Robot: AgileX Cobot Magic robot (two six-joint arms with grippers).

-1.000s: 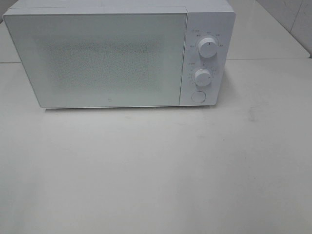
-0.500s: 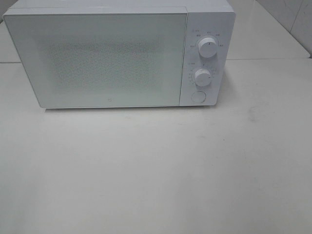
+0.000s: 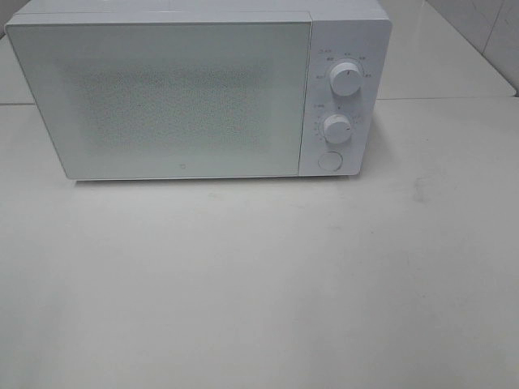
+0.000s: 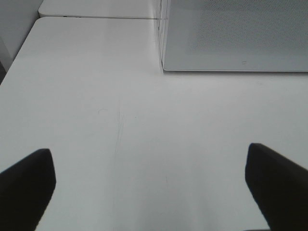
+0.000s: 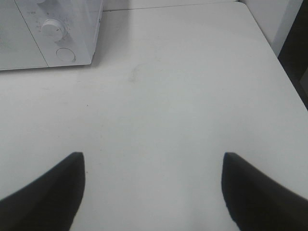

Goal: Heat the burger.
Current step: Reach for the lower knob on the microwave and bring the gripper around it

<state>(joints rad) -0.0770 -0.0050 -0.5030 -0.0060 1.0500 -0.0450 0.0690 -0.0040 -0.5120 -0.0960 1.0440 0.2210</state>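
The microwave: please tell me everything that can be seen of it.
The microwave is a white box, upright on the white table, front to the high camera. Its door is shut; it looks like pale glass with dotted mesh, and the inside cannot be seen. The right-hand panel carries an upper knob, a lower knob and a round button below. Only the table touches it.

Bright, even, washed-out light; soft glare on table (image 3: 243, 284).

White microwave (image 3: 199, 89), its door (image 3: 162, 105) finely speckled, on a white table (image 3: 259, 284).
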